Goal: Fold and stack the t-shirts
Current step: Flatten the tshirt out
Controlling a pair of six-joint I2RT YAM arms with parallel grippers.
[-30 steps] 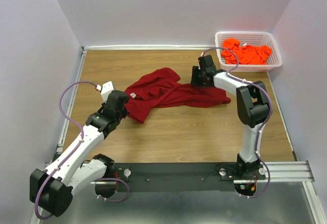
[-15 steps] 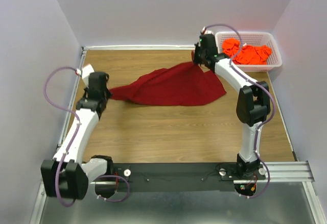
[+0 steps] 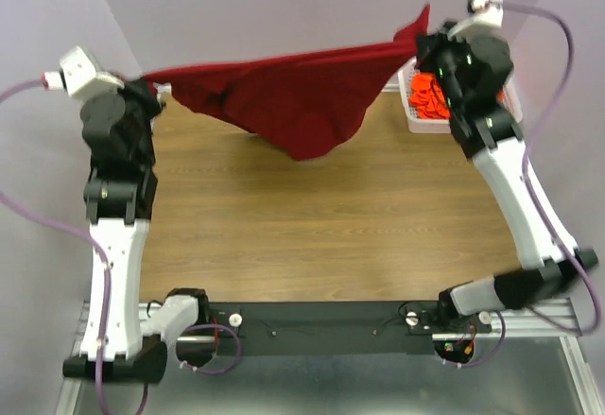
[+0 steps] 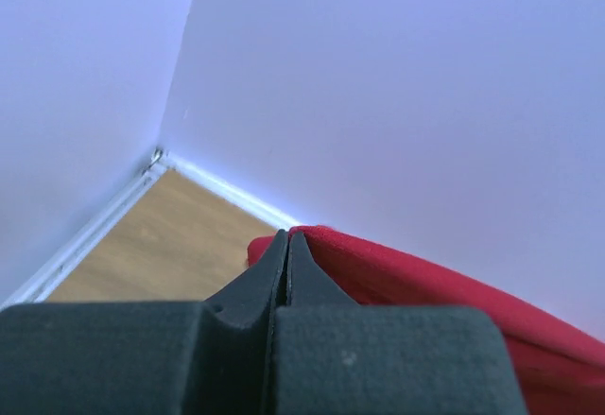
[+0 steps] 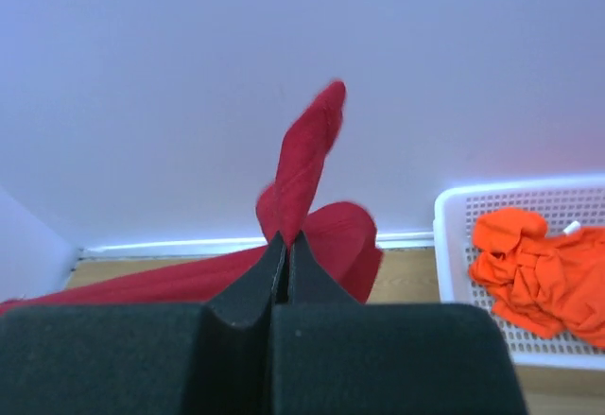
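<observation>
T-shirt (image 3: 293, 103), now hoisted off the table (image 3: 312, 235), hangs clamped by left pincer (image 4: 286, 241) and right pincer (image 5: 285, 245).

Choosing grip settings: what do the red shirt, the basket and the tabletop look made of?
Red shirt: soft matte cloth, likely knit; it hangs in sagging folds. Basket: white plastic, apparently; rigid mesh walls. Tabletop: wood or wood-look laminate; grain lines, low sheen.

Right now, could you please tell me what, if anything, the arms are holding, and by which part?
The maroon t-shirt, stretched in mid-air: the left pincer clamps one end, the right pincer the other. Whether sleeve or hem, I cannot tell.
</observation>
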